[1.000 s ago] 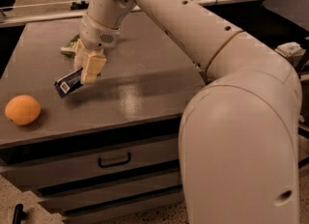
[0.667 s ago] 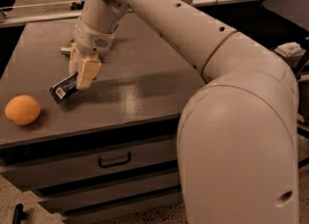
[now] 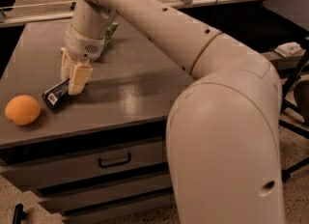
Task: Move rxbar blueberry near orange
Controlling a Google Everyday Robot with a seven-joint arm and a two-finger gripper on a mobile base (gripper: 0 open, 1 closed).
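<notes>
1 cabinet (image 3: 140, 90); 1 drawer handle (image 3: 115, 161); 1 robot arm (image 3: 193, 49); 1 gripper (image 3: 71, 84), low over cabinet top, left part, letting go of 1 rxbar blueberry (image 3: 54, 95); 1 orange (image 3: 22, 110); 1 green snack bag (image 3: 112, 31)

view: one camera, set high beside the robot's white arm (image 3: 227, 121) | facing: down onto grey cabinet top (image 3: 135, 88) | range: near, arm fills the right half | cream two-finger gripper (image 3: 72, 85): left-centre, letting go of dark blue wrapped rxbar blueberry (image 3: 54, 95)

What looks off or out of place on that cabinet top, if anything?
Nothing stands out. The gripper is letting go of the rxbar blueberry at one end, tilted, beside the orange; a green bag sits behind the arm.
</notes>
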